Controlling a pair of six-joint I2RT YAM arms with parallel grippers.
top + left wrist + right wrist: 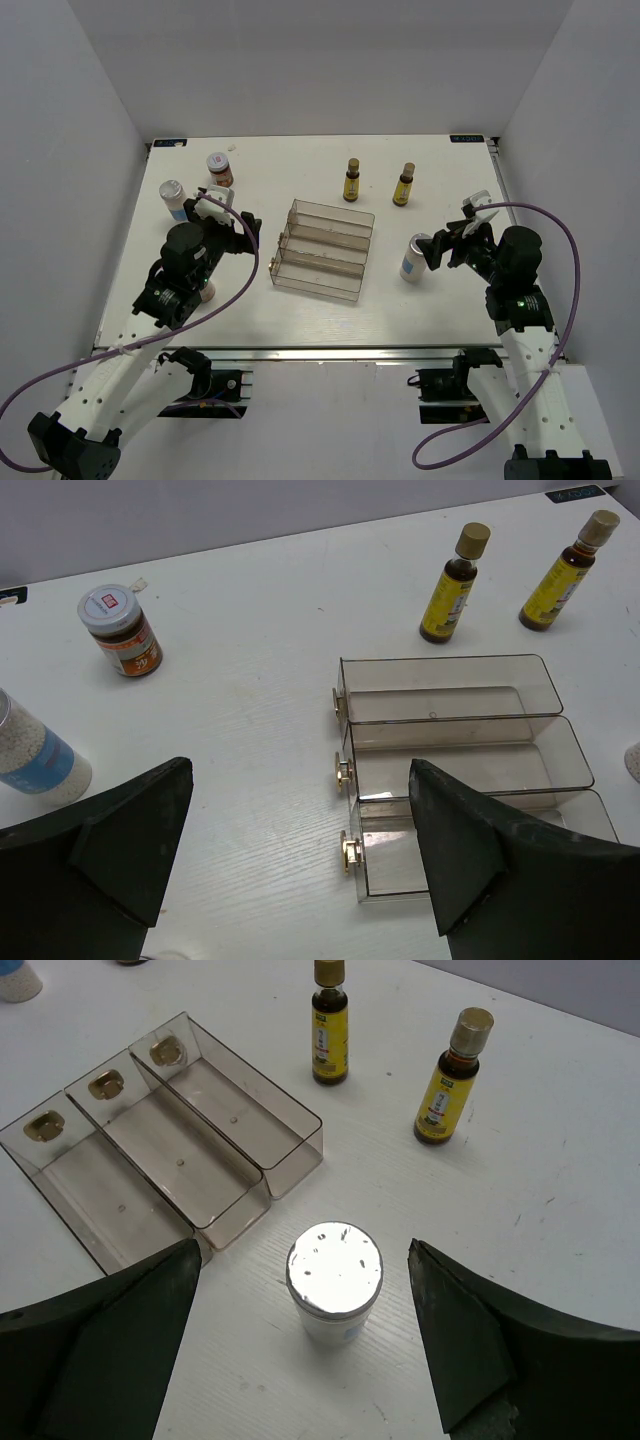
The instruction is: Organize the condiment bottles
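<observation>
Right gripper (302, 1260) spread wide, gripping nothing; silver-capped white bottle (334, 1280) upright just ahead in the gap, untouched. Left gripper (300, 775) likewise spread, empty. Ahead of it, clear rack (450, 695); ahead-left, red-labelled jar (122, 630) and blue-labelled bottle (35, 755). Beyond the rack, amber bottles (452, 590) (562, 575), yellow labels unreadable.

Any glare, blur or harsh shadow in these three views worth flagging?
Right wrist: the silver cap of the white bottle is blown out to near white. Left wrist: sharp, only faint reflections on the clear rack. Top external: even light, soft shadows on the table, no blur.
</observation>
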